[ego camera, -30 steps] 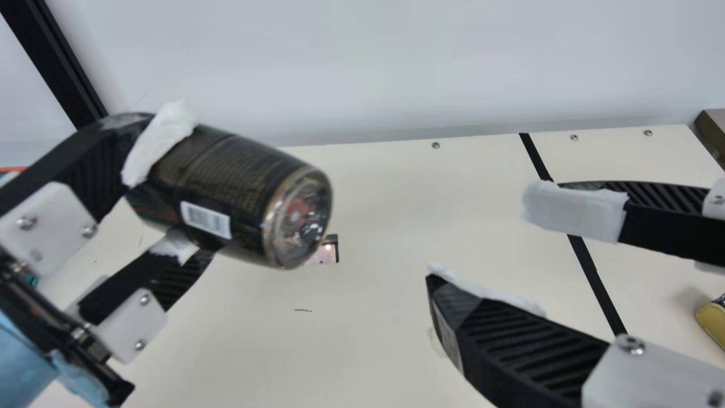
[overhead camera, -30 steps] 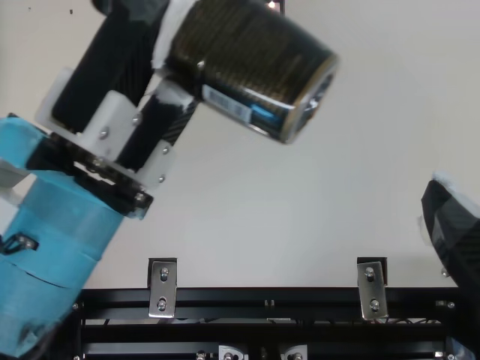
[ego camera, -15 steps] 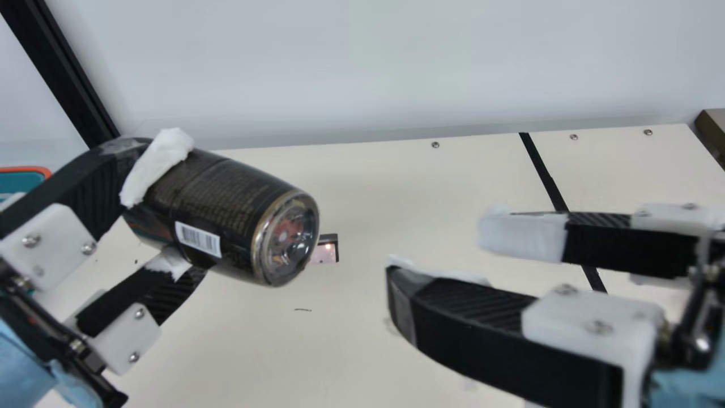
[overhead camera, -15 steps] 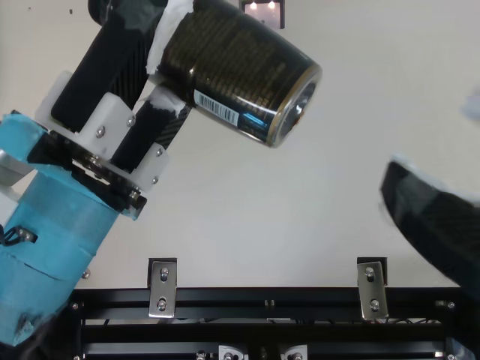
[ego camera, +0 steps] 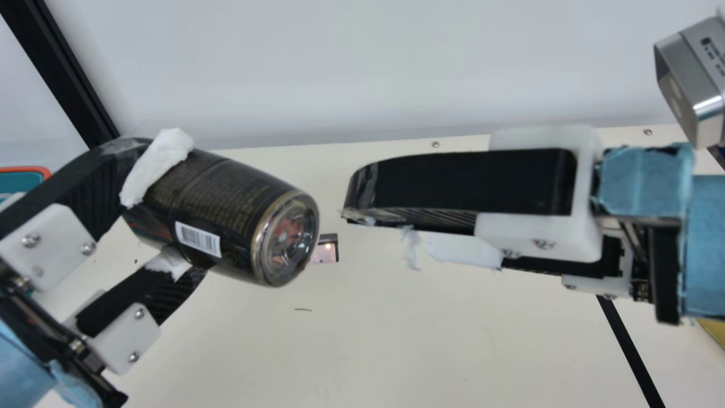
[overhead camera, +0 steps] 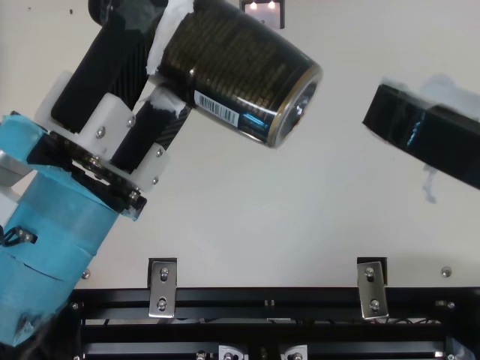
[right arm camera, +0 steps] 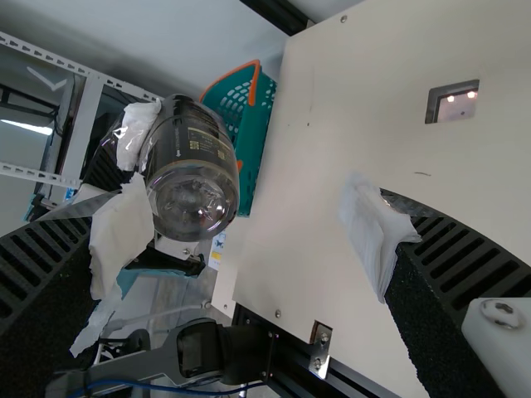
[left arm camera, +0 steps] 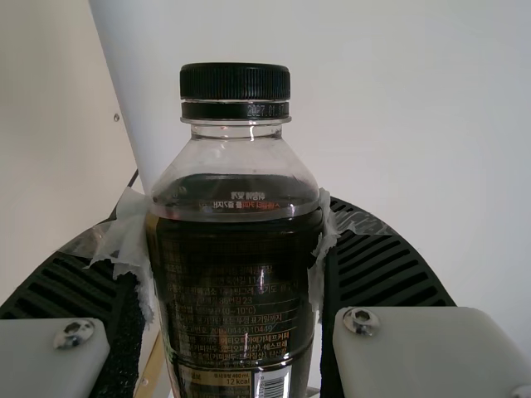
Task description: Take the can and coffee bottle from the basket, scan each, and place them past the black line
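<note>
Your left tool [ego camera: 170,198] pinches the coffee bottle [ego camera: 218,198]
You have it tilted above the surface [ego camera: 368,345], base toward your right tool [ego camera: 391,226]; that one is spread, apart from the bottle.

Left arm [overhead camera: 61,236] aslant, jaws clamped; right arm [ego camera: 708,243] pointed inward, jaws apart

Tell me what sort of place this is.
Probably a mock shop checkout in a robot workspace: a small lit window, likely a scanner, sits in the cream table, a teal basket stands at its edge, and a barcoded coffee bottle is held up.
</note>
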Motion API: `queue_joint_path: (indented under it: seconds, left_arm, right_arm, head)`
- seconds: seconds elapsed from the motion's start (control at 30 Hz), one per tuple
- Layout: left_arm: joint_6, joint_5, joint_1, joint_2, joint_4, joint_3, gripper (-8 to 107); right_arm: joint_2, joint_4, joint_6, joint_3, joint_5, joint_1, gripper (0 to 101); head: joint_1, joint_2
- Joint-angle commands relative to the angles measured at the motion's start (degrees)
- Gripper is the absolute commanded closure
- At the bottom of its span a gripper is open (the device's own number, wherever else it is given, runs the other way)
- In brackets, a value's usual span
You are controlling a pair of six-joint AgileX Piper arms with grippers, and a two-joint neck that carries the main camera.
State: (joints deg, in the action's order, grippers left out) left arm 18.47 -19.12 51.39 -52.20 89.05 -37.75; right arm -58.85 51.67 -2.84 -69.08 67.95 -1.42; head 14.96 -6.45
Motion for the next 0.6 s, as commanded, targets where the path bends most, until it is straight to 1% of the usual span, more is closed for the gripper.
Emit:
queue_joint_path:
  seconds: [0.0,0.1,0.33,0.57]
  left_arm:
    - [0.0,0.0,0.0,0.0,0.0,0.0,89]
    - [0.0,0.0,0.0,0.0,0.0,0.0,89]
    - [0.0,0.0,0.0,0.0,0.0,0.0,89]
    - [0.0,0.0,0.0,0.0,0.0,0.0,89]
  right_arm:
    - [-0.1,0.3,-0.2,0.1,0.1,0.1,0]
    - [-0.2,2.5,-3.6,0.5,0.1,0.8,0]
    - [-0.8,9.0,-16.6,2.5,-0.5,2.5,0]
    - [-1.4,12.6,-26.5,3.6,-3.2,0.7,0]
  head:
    - [0.5,-0.2]
    - [0.5,-0.2]
    - [0.5,-0.2]
    - [0.5,-0.2]
